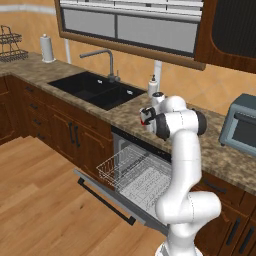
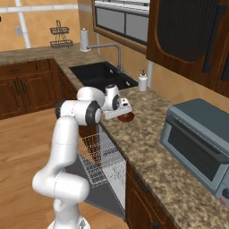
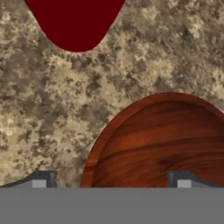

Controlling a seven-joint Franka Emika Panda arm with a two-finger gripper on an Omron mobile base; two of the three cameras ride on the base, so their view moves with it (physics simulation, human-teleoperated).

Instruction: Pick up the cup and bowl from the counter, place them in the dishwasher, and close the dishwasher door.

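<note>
The white arm's own wrist hides much of the work spot in both base views. In the right base view only a sliver of the small shallow reddish-brown wooden bowl (image 2: 126,118) peeks out under the two-finger gripper (image 2: 124,112); the small red tapered plastic cup (image 1: 144,118) shows merely as a red patch beside the wrist in the left base view.

In the hand view the bowl (image 3: 162,142) is cut off at the bottom and right. The gripper (image 3: 111,180) has its dark tips spread wide, one over the bowl's inside, the other over bare worktop, pinching nothing. The cup (image 3: 76,24) lies apart, cut by the top edge.

Both sit near the front edge of the long brown speckled worktop (image 2: 147,147), above the grey dishwasher (image 1: 137,175). Its flat grey drop-down door (image 1: 107,197) hangs open, taking up floor room before the cabinets.
</note>
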